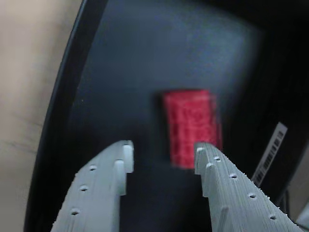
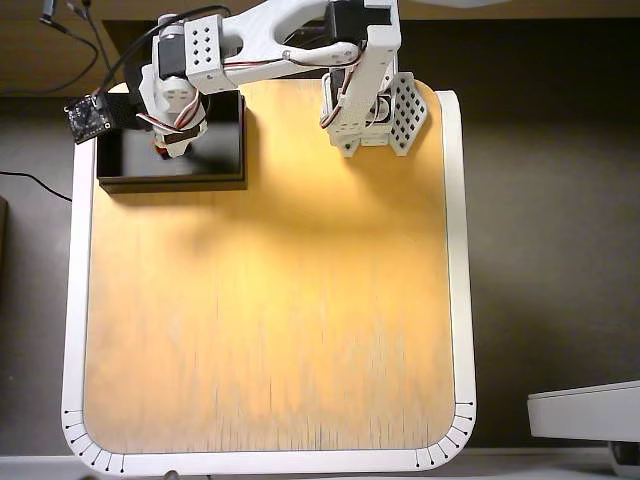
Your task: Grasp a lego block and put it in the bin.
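Observation:
A red lego block (image 1: pixel 192 126) lies blurred on the dark floor of the black bin (image 1: pixel 120 67), just beyond my fingertips. My gripper (image 1: pixel 164 153) hangs over the bin with its two grey fingers (image 1: pixel 108 188) spread apart and nothing between them. In the overhead view the arm reaches to the top left and the gripper (image 2: pixel 172 142) is over the bin (image 2: pixel 170 181). A small bit of red (image 2: pixel 160 151) shows under it there.
The bin stands at the back left corner of the wooden tabletop (image 2: pixel 270 300), which has a white rim (image 2: pixel 462 250). The arm's base (image 2: pixel 365 110) is at the back right. A white barcode label (image 1: pixel 271 153) sits on the bin's right side.

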